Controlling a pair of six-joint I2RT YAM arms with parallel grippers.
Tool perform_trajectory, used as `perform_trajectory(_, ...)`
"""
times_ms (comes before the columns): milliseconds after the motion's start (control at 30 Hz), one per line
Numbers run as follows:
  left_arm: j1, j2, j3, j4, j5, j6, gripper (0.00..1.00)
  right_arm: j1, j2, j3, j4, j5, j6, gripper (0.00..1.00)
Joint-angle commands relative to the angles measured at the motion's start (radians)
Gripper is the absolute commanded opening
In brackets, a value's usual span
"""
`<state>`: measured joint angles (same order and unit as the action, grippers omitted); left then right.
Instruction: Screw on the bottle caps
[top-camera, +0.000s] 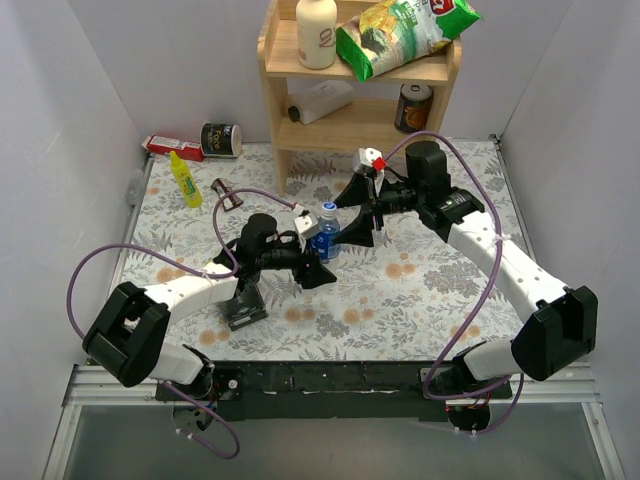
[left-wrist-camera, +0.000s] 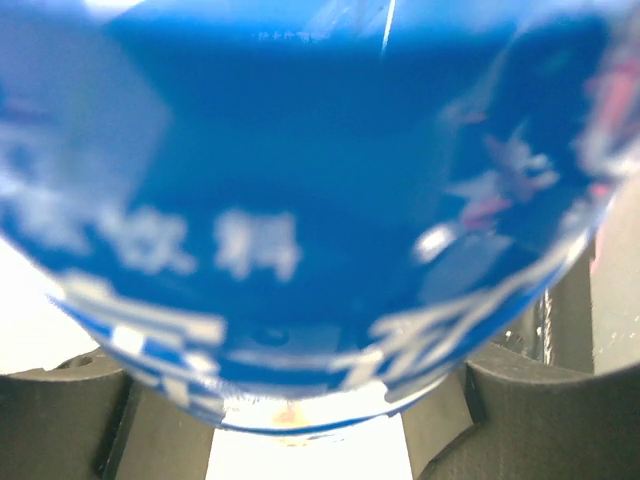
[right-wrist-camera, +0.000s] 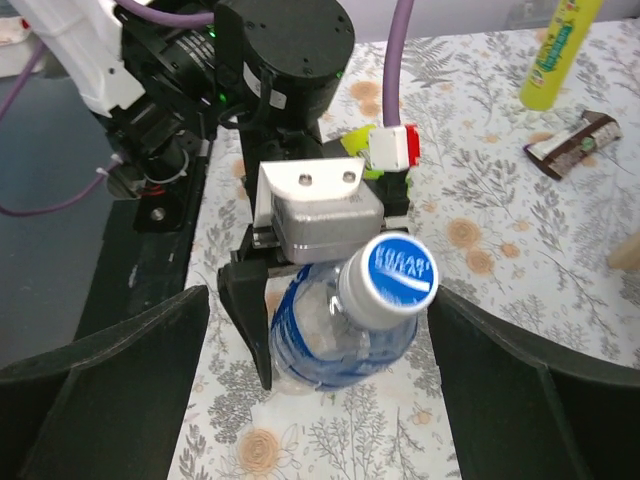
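Observation:
A clear bottle with a blue label band (top-camera: 325, 238) is held up over mid-table, tilted slightly. My left gripper (top-camera: 320, 258) is shut on its body; in the left wrist view the label (left-wrist-camera: 300, 200) fills the frame between the dark fingers (left-wrist-camera: 520, 410). A blue cap (right-wrist-camera: 400, 272) sits on the bottle's neck and also shows from above (top-camera: 329, 210). My right gripper (right-wrist-camera: 318, 300) is open, its jaws wide apart on either side of the cap, not touching it; from above it (top-camera: 362, 212) is just right of the bottle. The plain bottle and the second cap are out of view.
A wooden shelf (top-camera: 290, 120) at the back holds a white bottle (top-camera: 317, 32), a chips bag (top-camera: 400, 35), a lying bottle (top-camera: 325, 100) and a can (top-camera: 413, 107). At far left are a yellow squeeze bottle (top-camera: 185, 178), a red box (top-camera: 172, 147), a tin (top-camera: 221, 140) and a snack bar (top-camera: 228, 193). A dark packet (top-camera: 243, 312) lies near the left arm.

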<state>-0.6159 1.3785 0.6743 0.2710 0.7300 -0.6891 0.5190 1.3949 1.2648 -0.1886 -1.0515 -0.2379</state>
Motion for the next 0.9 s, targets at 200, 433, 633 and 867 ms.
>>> perform_trajectory(200, 0.051, -0.004, 0.013, 0.039, 0.014, -0.026, 0.0, -0.011, -0.109, 0.007, -0.204, 0.12, -0.114, 0.93)
perform_trajectory(433, 0.035, 0.011, 0.048, -0.104, 0.072, 0.141, 0.0, -0.036, 0.016, 0.156, -0.049, 0.07, 0.04, 0.98)
perform_trajectory(633, 0.028, 0.005, 0.068, -0.122, 0.065, 0.169, 0.0, -0.01, 0.088, 0.182, 0.018, -0.054, 0.066, 0.98)
perform_trajectory(867, 0.028, 0.002, 0.082, -0.136, 0.063, 0.181, 0.0, 0.026, 0.076, 0.119, 0.024, -0.087, 0.071, 0.98)
